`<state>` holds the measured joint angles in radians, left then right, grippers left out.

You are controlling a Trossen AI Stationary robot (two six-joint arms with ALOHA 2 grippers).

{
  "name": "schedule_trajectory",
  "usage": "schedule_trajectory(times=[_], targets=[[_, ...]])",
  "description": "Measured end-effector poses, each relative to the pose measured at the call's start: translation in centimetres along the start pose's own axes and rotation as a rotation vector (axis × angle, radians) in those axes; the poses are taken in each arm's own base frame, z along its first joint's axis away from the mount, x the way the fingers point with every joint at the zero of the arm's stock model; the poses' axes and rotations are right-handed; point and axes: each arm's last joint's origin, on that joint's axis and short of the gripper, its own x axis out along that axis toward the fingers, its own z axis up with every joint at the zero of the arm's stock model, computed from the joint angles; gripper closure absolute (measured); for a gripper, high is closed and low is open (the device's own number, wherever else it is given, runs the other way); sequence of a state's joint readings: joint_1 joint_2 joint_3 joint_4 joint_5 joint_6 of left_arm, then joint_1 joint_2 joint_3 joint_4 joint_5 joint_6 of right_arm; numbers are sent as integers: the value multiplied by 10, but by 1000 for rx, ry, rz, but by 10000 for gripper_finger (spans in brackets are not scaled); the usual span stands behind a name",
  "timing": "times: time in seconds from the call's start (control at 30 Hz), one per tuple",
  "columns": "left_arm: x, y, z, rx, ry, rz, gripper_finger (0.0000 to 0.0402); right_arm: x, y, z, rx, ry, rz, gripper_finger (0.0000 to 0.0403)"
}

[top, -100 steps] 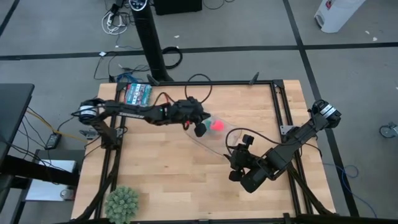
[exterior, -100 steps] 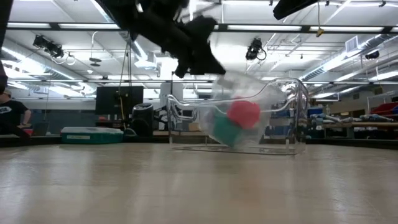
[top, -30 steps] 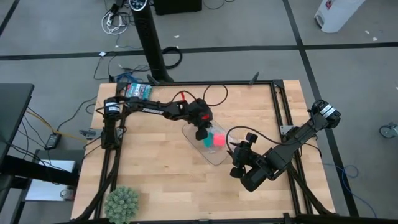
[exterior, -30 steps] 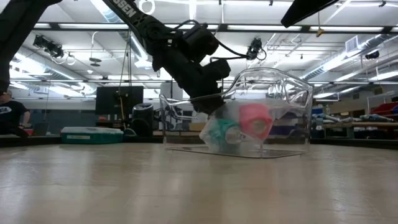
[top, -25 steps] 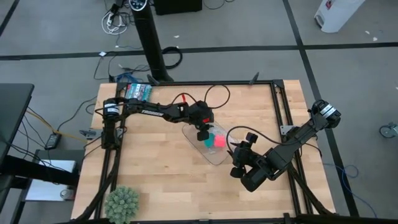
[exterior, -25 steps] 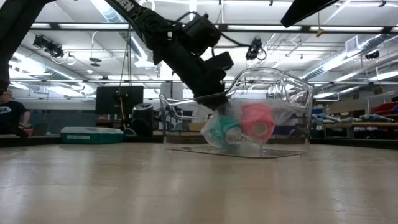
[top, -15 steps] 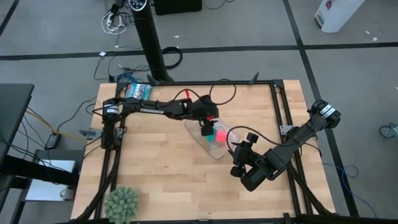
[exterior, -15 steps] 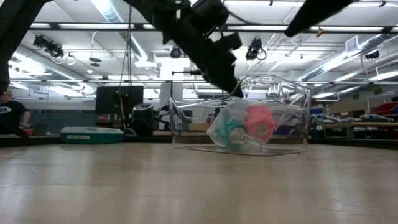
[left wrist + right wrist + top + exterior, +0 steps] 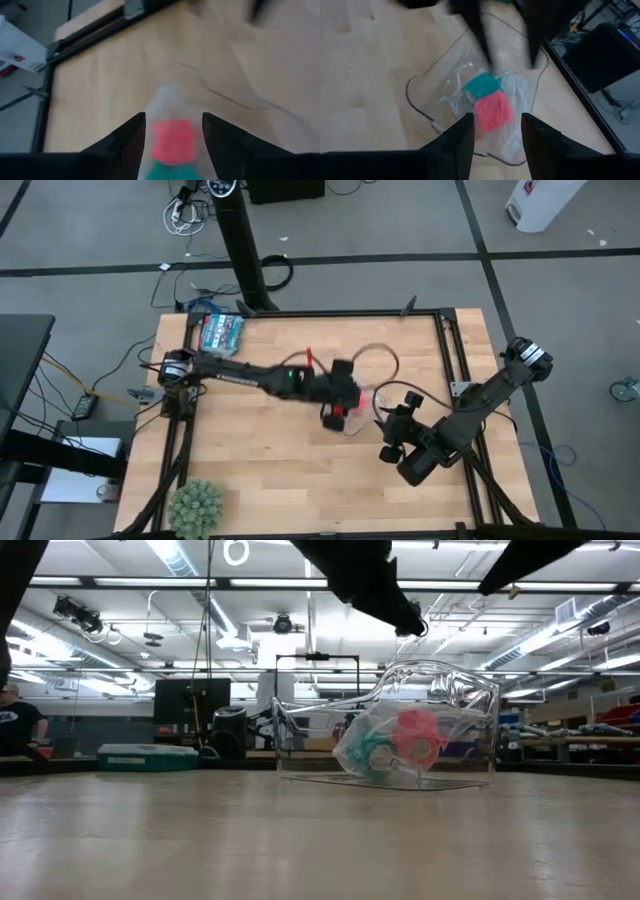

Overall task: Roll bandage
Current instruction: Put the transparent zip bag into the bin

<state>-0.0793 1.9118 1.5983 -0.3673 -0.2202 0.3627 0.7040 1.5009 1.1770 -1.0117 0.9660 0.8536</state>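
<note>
Left jaws now above bandage (image 9: 417, 733)

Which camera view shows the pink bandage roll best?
The right wrist view: the bandage lies unobstructed inside the clear container. The low view shows it side-on through plastic; the left wrist view is blurred; the high view mostly hides it.

Overhead, table-level and both wrist views share the bandage (image 9: 492, 111).

The left gripper (image 9: 338, 412) now hangs above the clear plastic container (image 9: 400, 730), lifted out of it since a second ago, fingers spread with nothing between them. Seen from above, it covers the bandage (image 9: 415, 735), which lies lower against the teal roll (image 9: 375, 750).
</note>
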Motion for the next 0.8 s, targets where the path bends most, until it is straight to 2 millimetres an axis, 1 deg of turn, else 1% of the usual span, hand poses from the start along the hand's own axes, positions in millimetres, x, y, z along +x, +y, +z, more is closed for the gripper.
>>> schedule_trajectory(times=[0.1, 0.2, 0.3, 0.37, 0.43, 0.53, 0.67, 0.8], targets=[[-3, -31, -1, 15, 22, -28, 199, -9, -8, 3, -1, 8, 51, 251], [-6, -57, -6, 15, 44, -62, 201, -15, -18, 6, 5, 17, 84, 251], [-13, -75, -17, -3, 52, -67, 210, -19, -24, 6, -8, 35, 112, 251], [-19, -84, -26, -24, 24, -74, 222, -21, -27, 8, -27, 31, 121, 251], [-31, -91, -37, -41, -14, -68, 237, -19, -30, 11, -28, 30, 123, 251], [-53, -89, -54, -78, -89, 1, 258, -7, -33, 19, -22, 58, 145, 251], [-80, -82, -82, -166, -175, 78, 276, 26, -31, 32, -59, 99, 169, 251], [-101, -78, -107, -225, -224, 142, 282, 60, -38, 46, -90, 98, 161, 251]])
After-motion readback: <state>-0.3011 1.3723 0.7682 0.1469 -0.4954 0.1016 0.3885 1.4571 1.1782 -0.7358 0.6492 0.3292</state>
